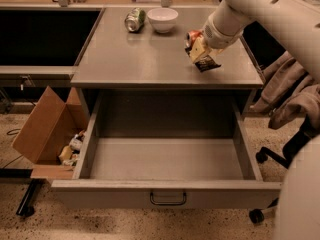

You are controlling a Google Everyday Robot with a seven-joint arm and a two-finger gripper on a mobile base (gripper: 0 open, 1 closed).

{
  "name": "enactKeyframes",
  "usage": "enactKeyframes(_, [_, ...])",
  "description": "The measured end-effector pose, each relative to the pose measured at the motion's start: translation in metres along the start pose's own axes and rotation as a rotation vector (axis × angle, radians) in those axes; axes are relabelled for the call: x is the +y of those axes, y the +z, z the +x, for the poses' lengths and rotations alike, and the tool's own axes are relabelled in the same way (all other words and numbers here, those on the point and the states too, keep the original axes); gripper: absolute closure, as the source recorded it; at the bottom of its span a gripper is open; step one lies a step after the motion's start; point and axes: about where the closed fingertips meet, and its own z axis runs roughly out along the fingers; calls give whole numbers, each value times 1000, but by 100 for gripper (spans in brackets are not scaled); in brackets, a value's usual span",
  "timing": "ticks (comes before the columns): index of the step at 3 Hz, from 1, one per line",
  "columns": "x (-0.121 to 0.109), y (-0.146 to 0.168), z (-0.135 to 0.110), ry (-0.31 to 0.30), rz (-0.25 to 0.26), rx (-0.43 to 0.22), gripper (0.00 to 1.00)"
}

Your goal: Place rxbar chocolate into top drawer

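The rxbar chocolate (207,63), a small flat black wrapped bar, hangs tilted from my gripper (199,50) just above the right part of the grey countertop (150,59). The gripper is shut on the bar's upper end. The top drawer (165,185) is pulled wide open below the counter, its grey inside bare, with a dark wire handle (168,199) centred on its front panel. The gripper is above and behind the drawer's right half.
A crushed orange-red can (192,35) sits just behind the gripper. A silver-green can (135,20) and a white bowl (162,19) stand at the counter's back. A brown cardboard box (47,129) with litter lies left of the drawer. A chair with cloth (295,104) stands right.
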Motion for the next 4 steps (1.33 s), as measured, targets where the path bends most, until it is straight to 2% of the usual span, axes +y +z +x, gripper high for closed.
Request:
enactKeyframes(1, [26, -13, 4, -129, -92, -20, 100])
enactKeyframes(2, [33, -12, 6, -202, -113, -15, 100])
enactKeyframes(3, [36, -7, 11, -234, -124, 3, 100])
enactKeyframes(4, [55, -28, 32, -351, -159, -39, 100])
